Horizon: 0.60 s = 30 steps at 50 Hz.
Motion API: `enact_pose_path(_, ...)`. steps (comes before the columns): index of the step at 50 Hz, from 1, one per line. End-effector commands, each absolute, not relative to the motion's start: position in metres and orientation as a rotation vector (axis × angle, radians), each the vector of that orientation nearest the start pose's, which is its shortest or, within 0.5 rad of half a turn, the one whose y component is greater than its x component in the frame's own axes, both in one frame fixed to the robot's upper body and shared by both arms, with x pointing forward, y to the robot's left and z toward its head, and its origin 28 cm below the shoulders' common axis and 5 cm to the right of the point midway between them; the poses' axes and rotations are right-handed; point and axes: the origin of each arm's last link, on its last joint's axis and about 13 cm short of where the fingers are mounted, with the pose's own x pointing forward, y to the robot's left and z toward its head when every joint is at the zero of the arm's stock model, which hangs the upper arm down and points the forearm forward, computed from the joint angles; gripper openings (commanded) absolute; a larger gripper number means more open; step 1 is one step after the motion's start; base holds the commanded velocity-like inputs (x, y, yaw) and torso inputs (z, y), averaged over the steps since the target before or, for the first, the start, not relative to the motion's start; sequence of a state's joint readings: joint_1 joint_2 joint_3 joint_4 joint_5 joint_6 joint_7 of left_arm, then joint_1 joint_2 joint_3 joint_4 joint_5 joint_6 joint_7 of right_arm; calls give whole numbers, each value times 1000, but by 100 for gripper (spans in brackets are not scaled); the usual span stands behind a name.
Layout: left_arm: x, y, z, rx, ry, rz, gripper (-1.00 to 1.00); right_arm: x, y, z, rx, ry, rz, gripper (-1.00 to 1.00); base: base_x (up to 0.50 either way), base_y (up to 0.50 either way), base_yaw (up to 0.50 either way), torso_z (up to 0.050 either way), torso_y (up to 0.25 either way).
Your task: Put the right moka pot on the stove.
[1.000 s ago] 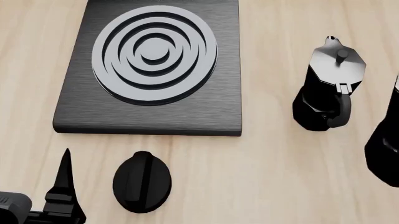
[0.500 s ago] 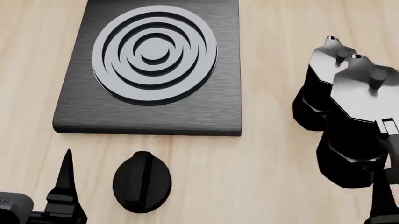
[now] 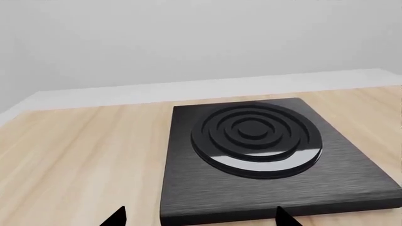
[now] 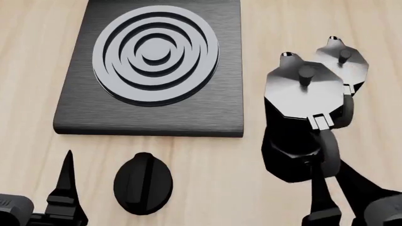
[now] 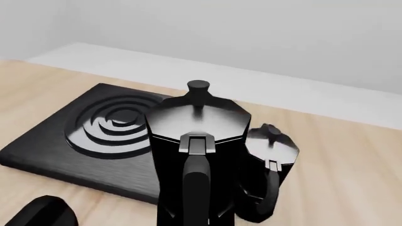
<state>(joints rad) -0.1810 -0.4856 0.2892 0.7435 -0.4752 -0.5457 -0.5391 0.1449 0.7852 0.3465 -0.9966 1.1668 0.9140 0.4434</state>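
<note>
The right moka pot (image 4: 300, 117), glossy black and faceted, hangs above the table just right of the stove (image 4: 207, 117). My right gripper (image 4: 326, 167) is shut on its curved handle (image 5: 196, 181) from the near side. In the right wrist view this pot (image 5: 197, 141) fills the middle, with the stove (image 5: 94, 136) beyond it. My left gripper (image 3: 201, 219) is open and empty, low at the stove's near edge (image 3: 270, 207). One of its fingers (image 4: 65, 188) shows at the head view's bottom left.
The other moka pot (image 4: 344, 61) stands on the wooden table behind the held one, close beside it (image 5: 269, 160). A small black oval knob (image 4: 143, 183) lies in front of the stove. A pale wall rises behind the table's far edge (image 3: 188, 89).
The right moka pot has travelled left from the head view's right edge, in my right gripper, and now overlaps the other pot. The left arm has not moved.
</note>
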Motion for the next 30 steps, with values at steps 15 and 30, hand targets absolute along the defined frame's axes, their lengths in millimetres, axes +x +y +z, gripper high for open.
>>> enact_pose_path(15,194,208,148,63,-201,-44,100,182,-145,216,-132,-154,242,-100,0,0,0,1,1)
enact_pose_path(30,194,208,148,64,-201,-44,100,202,-132,234,-134,-161,280,-100,0,0,0,0,1)
